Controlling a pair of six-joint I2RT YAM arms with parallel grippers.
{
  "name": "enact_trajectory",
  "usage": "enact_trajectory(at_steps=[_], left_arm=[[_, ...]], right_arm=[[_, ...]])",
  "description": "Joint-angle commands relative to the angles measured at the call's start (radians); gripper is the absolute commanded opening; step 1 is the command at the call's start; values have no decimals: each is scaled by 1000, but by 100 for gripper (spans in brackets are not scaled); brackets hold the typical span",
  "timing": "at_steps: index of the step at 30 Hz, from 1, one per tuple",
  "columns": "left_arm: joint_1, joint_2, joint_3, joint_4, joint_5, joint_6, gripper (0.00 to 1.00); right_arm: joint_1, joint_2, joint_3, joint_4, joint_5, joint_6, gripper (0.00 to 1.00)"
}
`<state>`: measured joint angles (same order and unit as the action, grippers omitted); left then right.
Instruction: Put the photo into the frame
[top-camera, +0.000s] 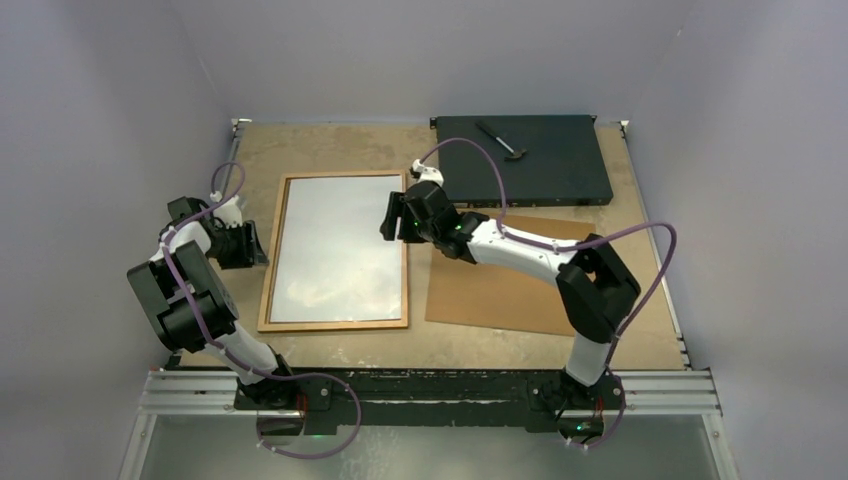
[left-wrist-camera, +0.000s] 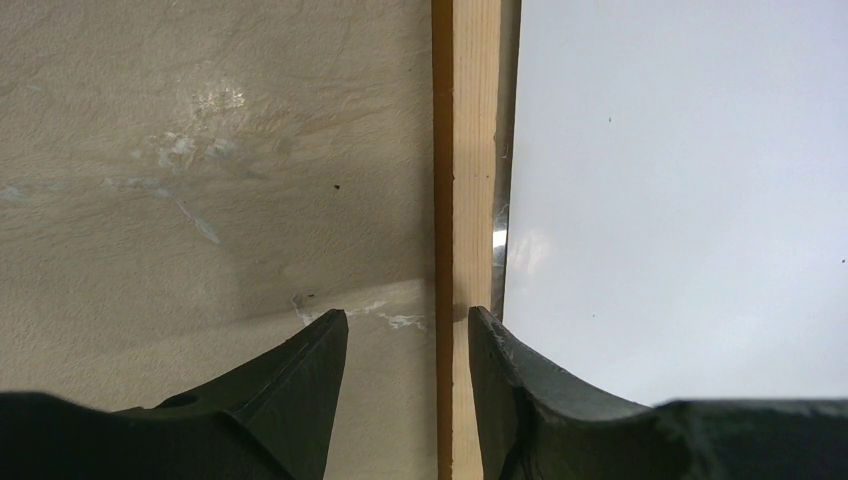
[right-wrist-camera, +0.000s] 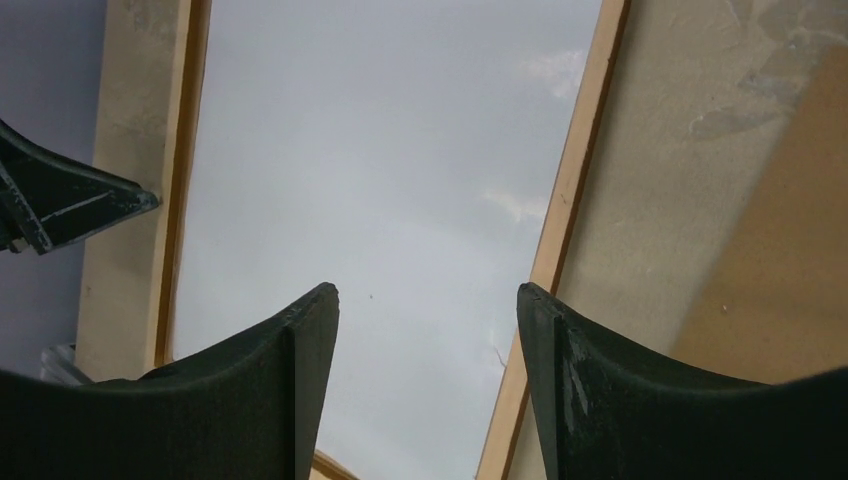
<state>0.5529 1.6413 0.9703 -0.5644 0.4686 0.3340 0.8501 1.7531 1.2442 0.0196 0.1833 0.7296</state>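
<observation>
Top external: photo (top-camera: 335, 250) white side up inside frame (top-camera: 335, 324); my left jaws apart just outside left rail, right jaws apart above right rail.

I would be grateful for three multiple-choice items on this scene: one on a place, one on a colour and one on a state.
1. Where does the brown hardboard sheet lie?
A. right of the frame
B. inside the frame
C. left of the frame

2. What colour is the flat box at the table's far edge?
A. white
B. black
C. red

3. How is the left gripper?
A. shut on the frame
B. open, at the frame's rail
C. open, over the box

Answers:
1 A: the top view shows it beside the frame's right rail.
2 B: it looks black from above.
3 B: its fingers stand apart at the wooden rail.
</observation>
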Motion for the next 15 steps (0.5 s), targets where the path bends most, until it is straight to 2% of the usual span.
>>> enact_trajectory(at_steps=[1, 15], left_arm=[[-5, -29, 22, 8, 27, 9, 46], [-5, -27, 8, 20, 29, 6, 46]], right_arm=[[-4, 76, 101, -18, -15, -45, 67], [-6, 163, 33, 22, -124, -2, 60]])
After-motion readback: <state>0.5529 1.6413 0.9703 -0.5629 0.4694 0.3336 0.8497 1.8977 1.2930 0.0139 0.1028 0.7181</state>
